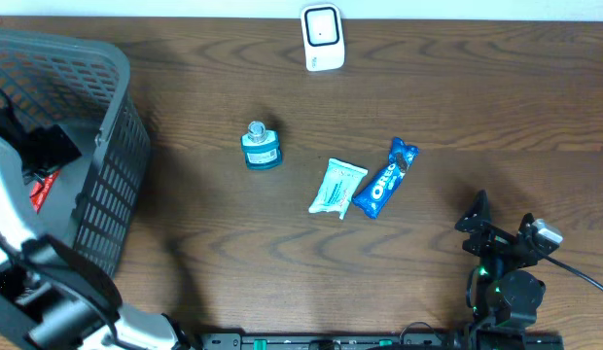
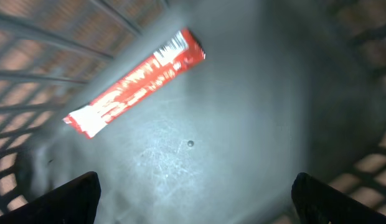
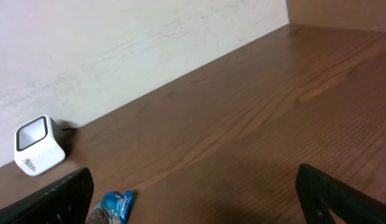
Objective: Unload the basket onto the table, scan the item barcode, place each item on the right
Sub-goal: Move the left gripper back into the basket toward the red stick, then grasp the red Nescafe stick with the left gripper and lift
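Left claw, wide and empty, hangs over the red pack in the basket; right claw is wide too. Next, probably: grasp the red pack for the far scanner.

Overhead view: evenly and moderately lit, sharp except for the blurred left arm, with a broad soft shadow on the table just right of the basket. Left wrist view: dim, hazy and blurred, with a smeared red packet and pale glare across the basket floor. Right wrist view: bright and clear, with a slightly washed-out wall and soft near edges.
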